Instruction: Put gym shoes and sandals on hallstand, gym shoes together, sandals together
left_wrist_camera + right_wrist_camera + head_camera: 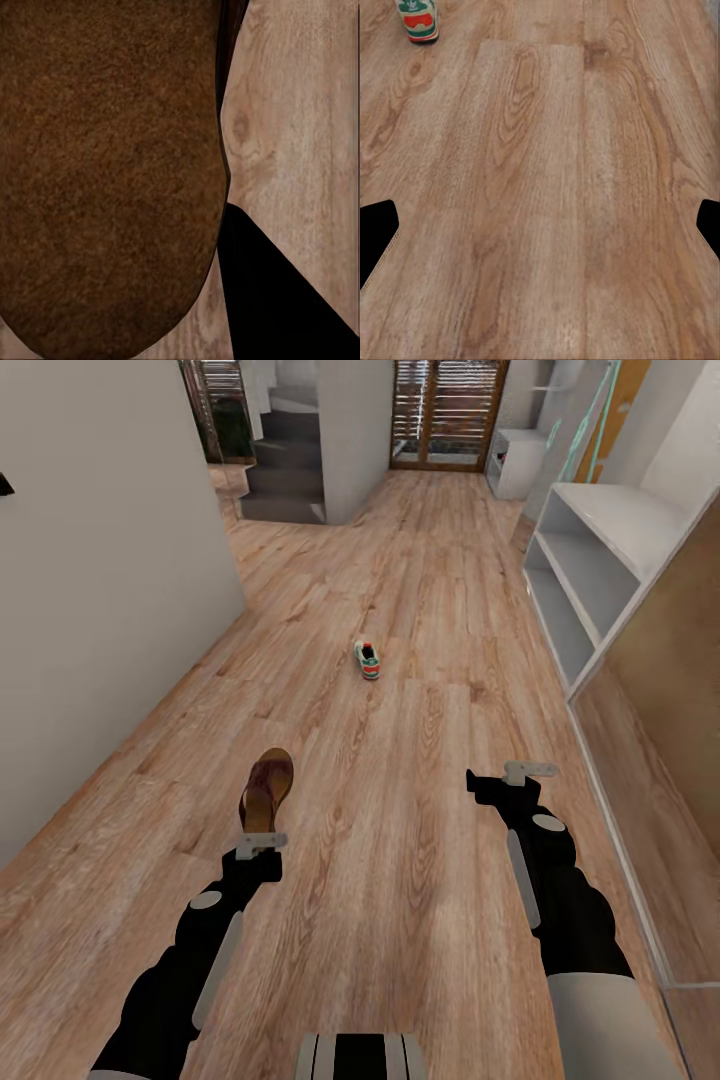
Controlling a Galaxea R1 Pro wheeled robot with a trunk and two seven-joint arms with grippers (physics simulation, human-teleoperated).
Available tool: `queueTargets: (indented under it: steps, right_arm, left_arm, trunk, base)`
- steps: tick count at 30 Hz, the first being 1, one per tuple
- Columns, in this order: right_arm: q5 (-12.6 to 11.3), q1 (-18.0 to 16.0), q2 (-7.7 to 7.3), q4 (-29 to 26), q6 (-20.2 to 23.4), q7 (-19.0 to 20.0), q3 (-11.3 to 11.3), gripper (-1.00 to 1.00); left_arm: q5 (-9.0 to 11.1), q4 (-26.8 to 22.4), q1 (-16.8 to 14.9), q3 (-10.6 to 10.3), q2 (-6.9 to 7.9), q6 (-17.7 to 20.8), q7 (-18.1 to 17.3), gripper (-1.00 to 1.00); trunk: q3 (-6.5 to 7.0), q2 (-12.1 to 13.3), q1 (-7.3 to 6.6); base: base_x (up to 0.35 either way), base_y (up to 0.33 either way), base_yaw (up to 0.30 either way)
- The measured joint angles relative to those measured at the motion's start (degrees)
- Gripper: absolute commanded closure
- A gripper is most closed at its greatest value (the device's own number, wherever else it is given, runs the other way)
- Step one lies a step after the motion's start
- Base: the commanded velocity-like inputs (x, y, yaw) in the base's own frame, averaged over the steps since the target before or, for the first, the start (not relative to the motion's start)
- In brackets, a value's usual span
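Observation:
One dark brown sandal (266,788) with a tan footbed hangs at the tip of my left gripper (256,838), toe pointing away from me. Up close its brown surface (112,180) hides one finger, and the other black finger (277,300) closes in against its edge. A white gym shoe (367,660) with green stripes and a red-orange heel tab stands farther ahead on the wood floor (400,880); the same gym shoe (418,19) lies beyond my open, empty right gripper (547,225). The white hallstand (600,550) with open shelves runs along the right wall. The other gym shoe and sandal are out of view.
A grey wall (100,610) bounds the corridor on the left. A wood-look panel (660,760) stands at the near right beside the hallstand. Stairs (285,470), a slatted door (445,410) and a small white cabinet (515,460) are at the far end.

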Motion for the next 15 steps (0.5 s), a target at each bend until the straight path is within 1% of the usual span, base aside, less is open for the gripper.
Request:
queueTargets:
  steps: [15]
  right_arm:
    - [0.0, 0.01, 0.0, 0.0, 0.0, 0.0, 0.0, -1.0]
  left_arm:
    - [0.08, 0.06, 0.0, 0.0, 0.0, 0.0, 0.0, 1.0]
  trunk:
    - [4.74, 0.2, -0.39]
  base:
    - [0.0, 0.0, 0.0]
